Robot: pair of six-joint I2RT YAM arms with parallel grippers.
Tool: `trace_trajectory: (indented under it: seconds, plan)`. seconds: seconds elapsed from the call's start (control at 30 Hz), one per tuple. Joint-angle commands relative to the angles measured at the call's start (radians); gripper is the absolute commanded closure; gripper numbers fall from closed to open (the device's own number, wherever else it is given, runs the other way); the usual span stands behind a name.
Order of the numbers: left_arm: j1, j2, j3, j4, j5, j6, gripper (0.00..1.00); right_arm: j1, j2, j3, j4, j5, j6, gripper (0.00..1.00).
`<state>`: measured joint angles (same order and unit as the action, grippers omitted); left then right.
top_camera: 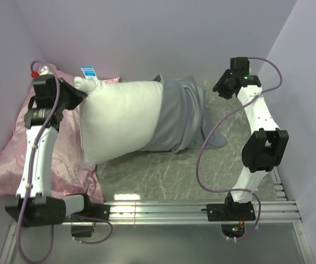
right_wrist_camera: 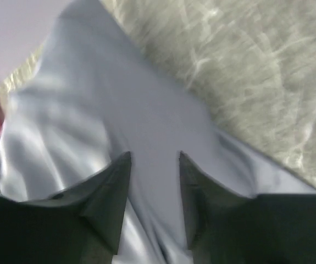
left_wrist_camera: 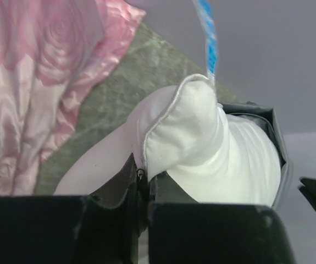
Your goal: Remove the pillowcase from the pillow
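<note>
- While the left gripper [top_camera: 75, 96] stood clamped on the left corner of the pillow [top_camera: 122, 118], the pillow lay lengthwise across the table [top_camera: 163, 170].
- The pillowcase [top_camera: 179, 118] sat bunched over its right end, nearer the right gripper [top_camera: 229, 82].
- That gripper's jaws were parted, holding nothing, near the cloth's right side.

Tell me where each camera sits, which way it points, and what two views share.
Top external: above and behind the bases, looking down at the table; left arm and right arm show.
Left wrist: on the left arm, looking along the left gripper, shut on a corner of the pillow.
Right wrist: on the right arm, looking down past the open right gripper at the pillowcase.
Shared: top and left wrist show the pillow.
</note>
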<state>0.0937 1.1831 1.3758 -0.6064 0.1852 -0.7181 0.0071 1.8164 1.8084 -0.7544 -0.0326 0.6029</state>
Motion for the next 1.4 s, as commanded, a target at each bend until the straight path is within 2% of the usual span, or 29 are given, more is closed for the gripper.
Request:
trace_trajectory:
  seconds: [0.0, 0.03, 0.13, 0.33, 0.37, 0.4, 0.57, 0.77, 0.87, 0.97, 1.0, 1.03, 1.07, 1.1, 1.13, 1.2, 1.23, 1.27, 1.33, 1.37]
  plan:
    - [-0.089, 0.093, 0.15, 0.085, -0.182, 0.077, 1.0, 0.079, -0.098, -0.069, 0.139, 0.1, -0.051, 0.5]
    - [-0.118, 0.125, 0.167, 0.077, -0.261, 0.085, 1.0, 0.112, -0.12, -0.105, 0.144, 0.132, -0.052, 0.42]
    - [-0.17, 0.22, 0.209, 0.076, -0.331, 0.109, 1.0, 0.166, -0.231, -0.236, 0.188, 0.138, -0.058, 0.34]
    - [-0.189, 0.419, 0.325, 0.048, -0.377, 0.144, 1.0, 0.261, -0.535, -0.682, 0.386, 0.068, -0.011, 0.28]
    - [-0.195, 0.447, 0.353, 0.033, -0.385, 0.147, 1.0, 0.299, -0.589, -0.742, 0.459, 0.066, 0.001, 0.27]
    - [-0.209, 0.47, 0.392, 0.025, -0.386, 0.157, 1.0, 0.316, -0.606, -0.835, 0.483, 0.069, 0.012, 0.26]
    - [-0.245, 0.644, 0.535, -0.055, -0.406, 0.198, 0.98, 0.36, -0.626, -1.029, 0.682, 0.054, 0.037, 0.23]
    - [-0.252, 0.667, 0.572, -0.05, -0.372, 0.232, 0.55, 0.38, -0.557, -1.08, 0.858, 0.048, 0.047, 0.22]
    - [-0.258, 0.658, 0.585, -0.067, -0.365, 0.243, 0.43, 0.392, -0.517, -1.08, 0.892, 0.078, 0.061, 0.24]
    - [-0.282, 0.618, 0.585, -0.091, -0.377, 0.241, 0.35, 0.393, -0.482, -1.068, 0.903, 0.108, 0.061, 0.37]
    - [-0.29, 0.583, 0.571, -0.093, -0.374, 0.235, 0.34, 0.393, -0.462, -1.06, 0.903, 0.105, 0.06, 0.5]
    - [-0.302, 0.557, 0.547, -0.09, -0.371, 0.224, 0.33, 0.395, -0.453, -1.055, 0.905, 0.106, 0.06, 0.56]
    - [-0.342, 0.528, 0.46, -0.046, -0.383, 0.209, 0.31, 0.395, -0.445, -1.049, 0.905, 0.105, 0.061, 0.62]
    - [-0.362, 0.466, 0.416, -0.032, -0.41, 0.197, 0.28, 0.398, -0.437, -1.046, 0.905, 0.106, 0.061, 0.77]
    - [-0.38, 0.439, 0.373, -0.017, -0.427, 0.183, 0.26, 0.396, -0.431, -1.046, 0.903, 0.105, 0.064, 0.87]
    - [-0.411, 0.383, 0.249, 0.006, -0.466, 0.122, 0.25, 0.399, -0.433, -1.04, 0.894, 0.111, 0.064, 1.0]
    - [-0.422, 0.315, 0.203, 0.028, -0.474, 0.096, 0.24, 0.404, -0.437, -1.037, 0.886, 0.114, 0.061, 1.0]
    - [-0.449, 0.279, 0.112, 0.049, -0.484, 0.063, 0.1, 0.407, -0.439, -1.028, 0.871, 0.122, 0.058, 1.0]
    - [-0.488, 0.201, 0.045, 0.074, -0.501, 0.03, 0.09, 0.41, -0.443, -1.023, 0.86, 0.125, 0.057, 1.0]
    - [-0.541, 0.184, -0.008, 0.082, -0.504, 0.029, 0.09, 0.412, -0.443, -1.014, 0.85, 0.126, 0.057, 1.0]
